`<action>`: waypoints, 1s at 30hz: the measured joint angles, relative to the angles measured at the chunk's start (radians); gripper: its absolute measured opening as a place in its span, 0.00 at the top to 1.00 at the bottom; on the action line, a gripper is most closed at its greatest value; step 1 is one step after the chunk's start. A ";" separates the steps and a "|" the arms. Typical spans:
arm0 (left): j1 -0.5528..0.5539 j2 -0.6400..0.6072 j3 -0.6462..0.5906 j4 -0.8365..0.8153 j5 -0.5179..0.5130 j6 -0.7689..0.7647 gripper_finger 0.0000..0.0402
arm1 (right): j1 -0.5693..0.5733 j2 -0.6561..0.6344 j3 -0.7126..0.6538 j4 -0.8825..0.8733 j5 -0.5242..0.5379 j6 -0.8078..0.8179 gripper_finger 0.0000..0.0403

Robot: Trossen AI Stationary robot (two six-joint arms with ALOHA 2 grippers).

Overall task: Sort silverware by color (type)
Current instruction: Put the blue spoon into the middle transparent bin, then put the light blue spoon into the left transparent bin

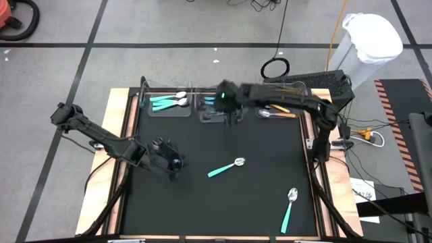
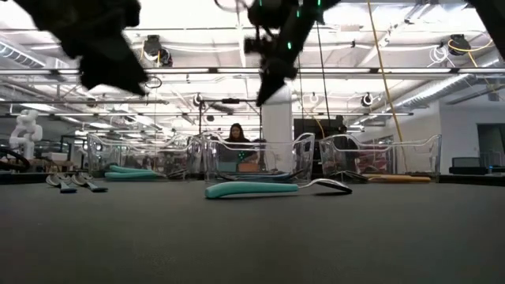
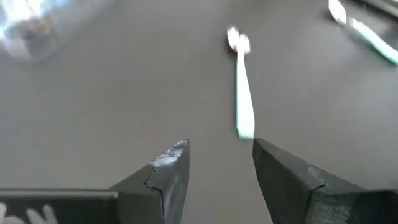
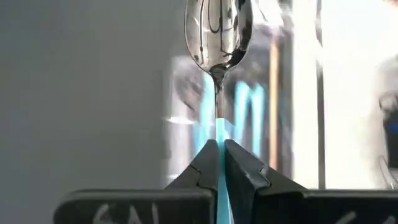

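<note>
My right gripper (image 4: 219,144) hangs over the middle clear bin (image 1: 212,111) at the table's far edge, shut on a spoon with a light-blue handle whose shiny bowl (image 4: 217,31) sticks out ahead of the fingers. My left gripper (image 3: 221,146) is open above the mat's left part (image 1: 174,167), holding nothing. Ahead of it, a teal-handled spoon (image 3: 242,93) lies flat on the mat (image 1: 226,167). Another teal spoon (image 1: 290,208) lies near the front right. Teal spoons (image 1: 165,101) rest in the left bin, and orange-handled ones (image 1: 280,111) in the right bin. My right gripper pinches the spoon's light-blue handle (image 4: 219,127) between its two fingers. The handle runs back along the fingers, and the neck and bowl reach out past the tips. The fingers slant downward. The spoon is lifted clear, above the middle bin.
Three clear bins stand in a row along the far edge (image 2: 260,158). A wooden frame (image 1: 121,135) borders the black mat. Open mat lies between the two loose teal spoons. A person (image 2: 235,134) shows in the room beyond the table.
</note>
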 joint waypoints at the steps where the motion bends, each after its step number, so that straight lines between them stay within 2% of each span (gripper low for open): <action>1: 0.010 0.002 0.000 0.033 -0.034 0.051 0.56 | -0.036 0.007 0.000 0.001 -0.009 -0.019 0.98; 4: 0.046 0.007 0.000 0.097 -0.130 0.165 0.56 | -0.132 0.028 0.000 0.014 -0.106 -0.071 0.98; 8: 0.123 0.007 0.000 0.104 -0.203 0.206 0.56 | -0.218 0.061 0.000 0.013 -0.240 -0.102 0.97; 11: 0.186 0.007 0.000 0.106 -0.187 0.209 0.56 | -0.253 0.080 -0.001 0.013 -0.290 -0.126 0.92; 15: 0.254 0.007 0.000 0.146 -0.122 0.271 0.56 | -0.277 0.088 -0.001 0.037 -0.289 -0.166 0.81; 18: 0.289 0.007 0.000 0.185 -0.113 0.313 0.56 | -0.283 0.088 -0.001 0.068 -0.290 -0.173 0.72; 22: 0.333 0.007 0.000 0.232 -0.114 0.350 0.56 | -0.281 0.082 -0.001 0.065 -0.292 -0.058 0.63; 24: 0.347 0.007 0.000 0.259 -0.110 0.383 0.56 | -0.278 0.077 -0.001 0.024 -0.350 0.042 0.62; 27: 0.360 0.007 0.000 0.298 -0.096 0.440 0.56 | -0.257 0.076 -0.001 -0.074 -0.516 0.092 0.63; 30: 0.361 0.007 0.000 0.341 -0.080 0.490 0.56 | -0.196 0.076 -0.001 -0.149 -0.548 0.096 0.67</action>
